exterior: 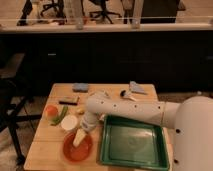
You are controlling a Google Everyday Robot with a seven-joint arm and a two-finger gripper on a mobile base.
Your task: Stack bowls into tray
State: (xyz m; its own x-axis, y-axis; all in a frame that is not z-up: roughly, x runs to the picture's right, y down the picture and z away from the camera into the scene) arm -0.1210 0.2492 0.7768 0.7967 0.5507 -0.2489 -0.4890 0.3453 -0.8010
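Reaching across the wooden table (44, 149) from the right, the arm (125, 111) hangs its gripper (78, 138) down over the orange-red bowl (67, 153), which sits at the front left corner. The tips dip into or just above the bowl's hollow; whether they touch it is not clear. The jaws stand apart and nothing is clamped between them.

Judging by how things lie, the task has barely begun. The green tray (133, 145) lies just beside the orange-red bowl on its right, and nothing is in it. The white bowl (69, 123) sits on the table just behind the orange-red one, near a small orange fruit (50, 110), and neither bowl is lifted or nested in the other.

Everything is left to do: grip one bowl, carry it to the tray, then bring the second and set it inside the first. The big bowl under the gripper looks like the sensible base of the stack.
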